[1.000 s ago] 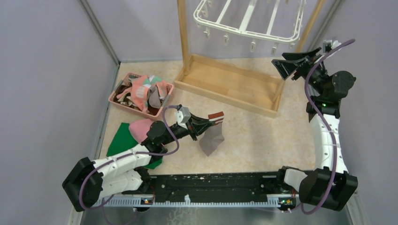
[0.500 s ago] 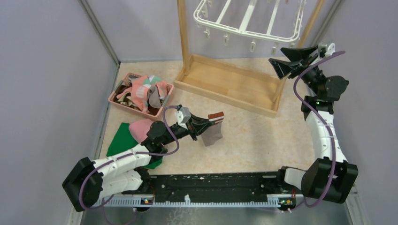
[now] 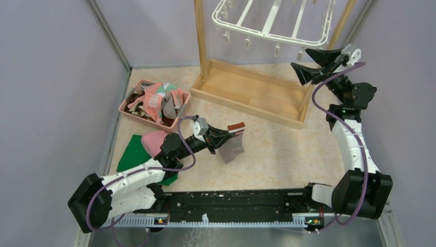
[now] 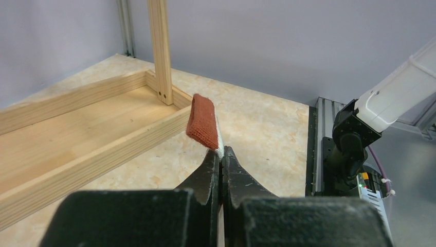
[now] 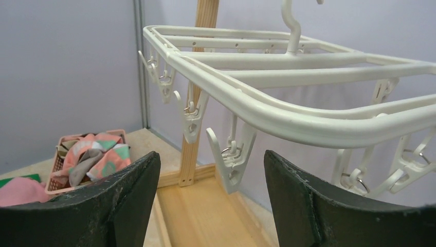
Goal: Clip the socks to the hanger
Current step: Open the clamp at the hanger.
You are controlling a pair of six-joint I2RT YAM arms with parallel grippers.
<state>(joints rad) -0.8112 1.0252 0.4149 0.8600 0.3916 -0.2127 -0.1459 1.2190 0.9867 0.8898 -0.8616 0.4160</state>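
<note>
The left gripper (image 4: 222, 154) was pinched tight on a grey-brown sock (image 3: 234, 149), just under its red cuff (image 4: 201, 121) (the cuff stuck up past the fingertips). The sock hung down from the fingers over the middle of the table (image 3: 288, 149), well apart from the white hanger (image 3: 271, 19). The right gripper (image 3: 308, 63) was wide open with nothing in it, up by the hanger's near rim. One clip (image 5: 231, 154) dangled just in front of the gap between its fingers. More socks (image 3: 159, 100) lay in a pink basket (image 3: 146, 120) at the back left. The hanger hung inside a wooden stand (image 3: 252, 92).
</note>
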